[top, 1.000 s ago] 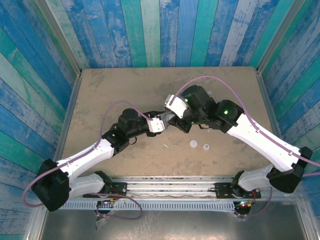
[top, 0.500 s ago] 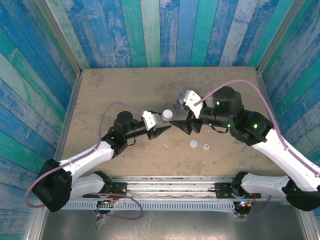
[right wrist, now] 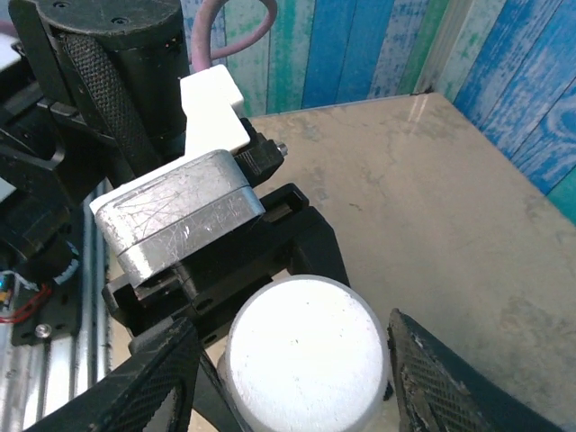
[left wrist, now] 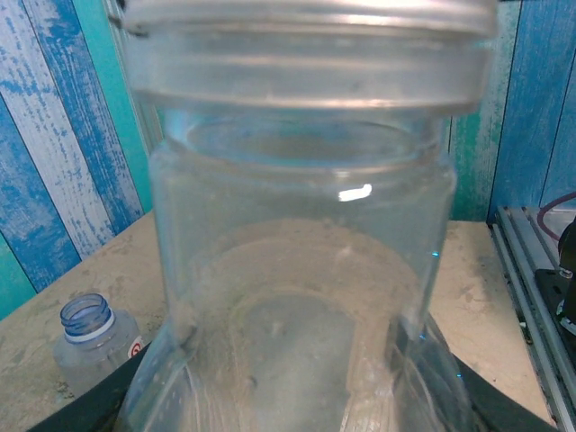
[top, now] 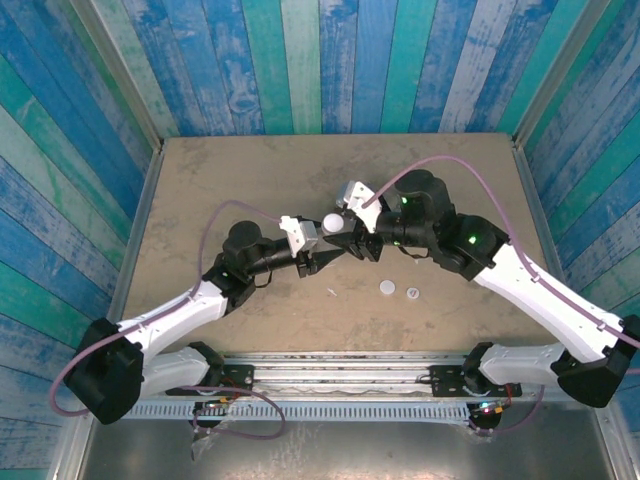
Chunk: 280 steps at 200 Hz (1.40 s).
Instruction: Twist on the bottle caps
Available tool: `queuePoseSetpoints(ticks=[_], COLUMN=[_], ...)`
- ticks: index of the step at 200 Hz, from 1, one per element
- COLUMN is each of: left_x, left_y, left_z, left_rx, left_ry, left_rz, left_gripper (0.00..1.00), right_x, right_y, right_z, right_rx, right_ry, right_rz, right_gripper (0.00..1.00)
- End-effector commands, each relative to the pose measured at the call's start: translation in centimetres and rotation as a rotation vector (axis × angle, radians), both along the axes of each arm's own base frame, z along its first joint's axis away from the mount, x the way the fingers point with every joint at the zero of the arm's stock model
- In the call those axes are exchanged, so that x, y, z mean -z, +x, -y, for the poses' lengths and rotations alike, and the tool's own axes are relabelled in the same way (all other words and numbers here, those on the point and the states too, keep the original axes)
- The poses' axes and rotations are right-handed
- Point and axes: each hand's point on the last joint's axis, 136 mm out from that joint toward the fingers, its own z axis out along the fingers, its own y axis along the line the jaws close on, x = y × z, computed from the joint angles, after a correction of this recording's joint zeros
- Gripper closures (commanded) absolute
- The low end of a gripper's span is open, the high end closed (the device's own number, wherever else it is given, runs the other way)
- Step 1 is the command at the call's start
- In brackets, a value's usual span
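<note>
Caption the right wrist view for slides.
Right end effector straddles the white cap on the bottle the left end effector holds.

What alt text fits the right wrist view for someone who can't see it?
A round white cap sits close up between the two black fingers of the right gripper. Behind it is the black and silver end of the left arm, over a tan table with blue striped walls.

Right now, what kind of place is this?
Probably a robot test booth: blue-green plank walls box in a tan tabletop, and a metal rail carries the left arm and right arm.
</note>
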Motion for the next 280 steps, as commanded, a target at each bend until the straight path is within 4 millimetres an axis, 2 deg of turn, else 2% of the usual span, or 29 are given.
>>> queuePoseSetpoints(ticks=[1,24,50,77,97,142,178,197,210,220,280], left_x=[-1.3,-1.4,-1.5,-1.6,-1.3,0.0,-0.1,-0.7,-1.1,-1.4,-1.8], left_y=[0.0,0.1,0.2,0.2,0.2,0.1,0.3,0.3,0.4,0.5,0.4], left_z=[0.3,0.3,0.3,0.3,0.3,0.0,-0.2,-0.2,-0.1,0.0,0.2], left_rx=[0.016,0.018,0.012,0.010,0.010,0.002,-0.020,-0.019,-0.017,-0.018,-0.003], left_ry=[-0.026,-0.027,-0.025,-0.010,0.016,0.068,0.074,0.056,0.045,0.035,0.019], left_rz=[0.017,0.017,0.021,0.031,0.035,0.002,-0.009,-0.006,0.003,0.004,-0.017], left_gripper=[0.50,0.48,0.37,0.28,0.26,0.37,0.43,0.42,0.31,0.30,0.44], right_x=[0.1,0.5,1.3,2.5,2.3,2.6,3.3,3.7,4.0,4.2,4.9], right_y=[-0.4,-0.3,-0.3,0.0,0.1,0.2,0.3,0.4,0.3,0.4,0.4], right_z=[-0.4,-0.4,-0.3,0.0,-0.1,0.1,0.6,0.5,0.4,0.3,0.5], right_rx=[-0.042,-0.048,-0.054,-0.052,-0.050,-0.051,-0.041,-0.044,-0.048,-0.048,-0.037], right_ry=[0.023,0.025,-0.017,-0.094,-0.095,-0.119,-0.158,-0.168,-0.174,-0.177,-0.190], right_rz=[-0.015,-0.042,-0.049,-0.056,-0.051,-0.047,-0.041,-0.049,-0.059,-0.063,-0.083], right_gripper=[0.48,0.60,0.69,0.72,0.73,0.73,0.74,0.74,0.74,0.74,0.74])
